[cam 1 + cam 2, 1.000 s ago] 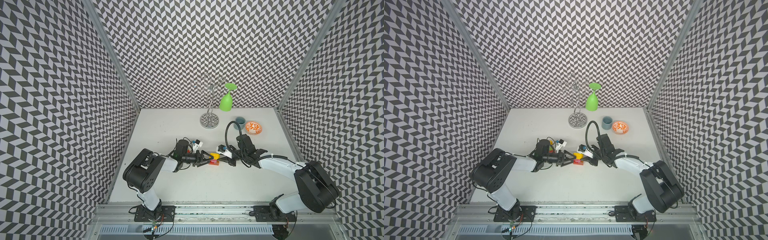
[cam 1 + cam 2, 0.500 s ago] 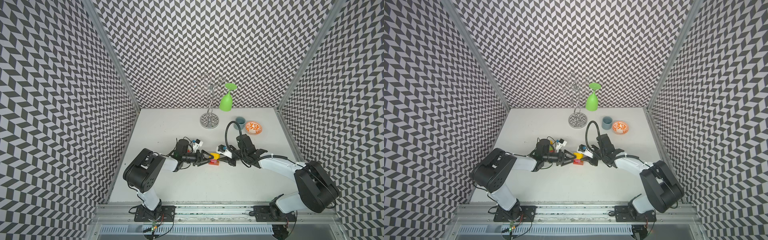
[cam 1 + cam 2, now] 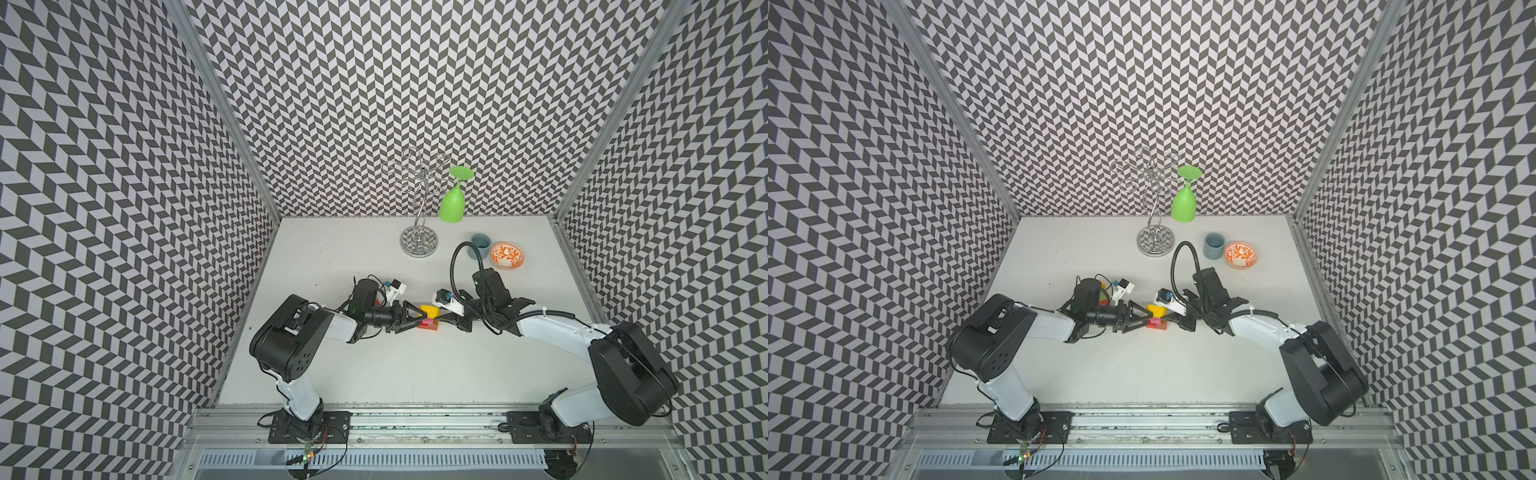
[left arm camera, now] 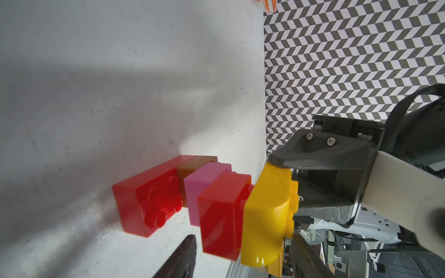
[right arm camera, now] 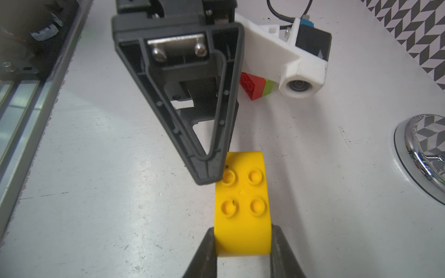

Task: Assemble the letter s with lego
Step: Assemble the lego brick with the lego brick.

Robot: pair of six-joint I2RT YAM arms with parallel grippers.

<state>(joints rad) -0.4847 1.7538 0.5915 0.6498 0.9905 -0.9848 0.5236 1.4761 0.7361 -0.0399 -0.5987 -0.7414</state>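
lego (image 3: 428, 318) blocks centre (tight), front table (image 3: 415, 374) free

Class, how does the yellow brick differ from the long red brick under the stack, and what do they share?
The yellow brick has a rounded side; the long red brick is square-edged. The yellow brick tops the stack, clamped by the right gripper; the long red brick lies on the table. Both are studded.
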